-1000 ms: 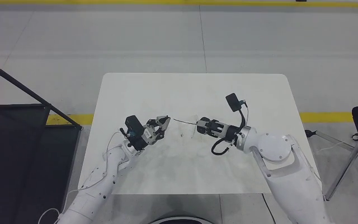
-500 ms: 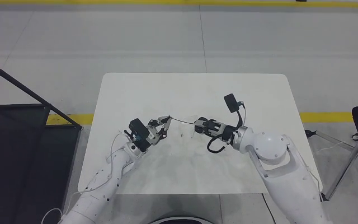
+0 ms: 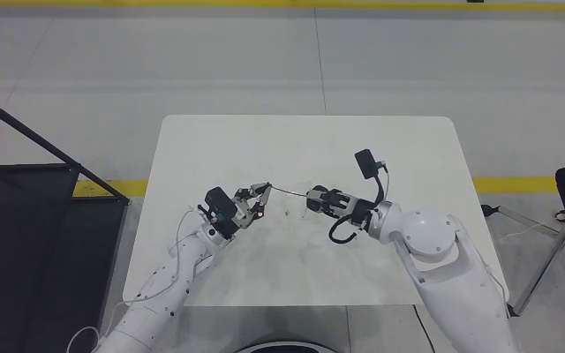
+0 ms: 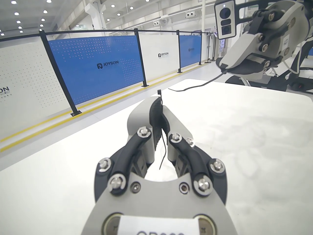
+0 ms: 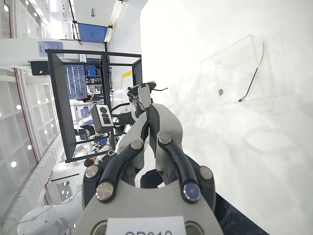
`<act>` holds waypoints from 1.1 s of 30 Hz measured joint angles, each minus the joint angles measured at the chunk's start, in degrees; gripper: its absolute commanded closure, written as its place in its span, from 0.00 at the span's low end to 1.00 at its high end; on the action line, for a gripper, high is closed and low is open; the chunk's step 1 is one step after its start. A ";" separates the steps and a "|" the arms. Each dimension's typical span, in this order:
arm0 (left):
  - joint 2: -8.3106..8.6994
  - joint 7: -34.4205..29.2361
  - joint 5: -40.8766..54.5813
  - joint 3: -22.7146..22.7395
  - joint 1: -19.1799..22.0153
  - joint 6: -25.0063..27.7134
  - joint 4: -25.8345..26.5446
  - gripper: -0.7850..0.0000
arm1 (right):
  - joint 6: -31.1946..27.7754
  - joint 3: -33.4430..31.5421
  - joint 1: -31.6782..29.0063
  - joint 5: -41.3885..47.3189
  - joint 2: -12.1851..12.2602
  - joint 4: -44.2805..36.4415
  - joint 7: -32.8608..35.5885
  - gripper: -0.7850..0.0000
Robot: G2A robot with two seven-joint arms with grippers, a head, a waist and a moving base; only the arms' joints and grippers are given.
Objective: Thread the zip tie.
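My left gripper (image 4: 158, 106) is shut on a thin black zip tie. Its small square head (image 4: 159, 91) pokes out past the fingertips and its tail hangs back between the fingers. Opposite it, my right gripper (image 4: 221, 65) is shut on a black strap (image 4: 195, 85) whose free tip points at that head, a short gap away. From above, the left gripper (image 3: 258, 196) and right gripper (image 3: 309, 196) face each other over the table's middle, with the strap (image 3: 284, 189) spanning between them. I cannot tell whether both held pieces are one tie.
A clear plastic box (image 5: 220, 57) stands on the white table (image 3: 397, 150) just beside the grippers, with a spare black zip tie (image 5: 254, 74) inside it. A black rack stands off the table's left edge.
Over the last second the right gripper has edged toward the left one, and the left wrist has turned. The strap's tip now reaches the left fingertips. Little has moved in the last half second.
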State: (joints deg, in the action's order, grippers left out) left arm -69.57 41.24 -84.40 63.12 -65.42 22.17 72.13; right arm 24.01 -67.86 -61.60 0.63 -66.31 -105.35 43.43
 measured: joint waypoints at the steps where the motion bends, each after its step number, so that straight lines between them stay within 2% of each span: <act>1: 0.00 0.00 0.00 0.00 0.00 0.00 0.00 1.00 | 0.09 0.00 0.09 0.11 0.00 0.07 0.02 1.00; 33: 0.00 0.00 0.00 0.00 0.00 0.00 0.00 1.00 | 2.52 1.81 2.64 1.24 -0.08 1.75 -0.59 1.00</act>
State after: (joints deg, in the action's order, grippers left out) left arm -69.57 41.24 -84.40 63.12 -65.42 22.17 72.13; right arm 26.54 -66.05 -58.96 1.88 -66.39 -103.59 42.84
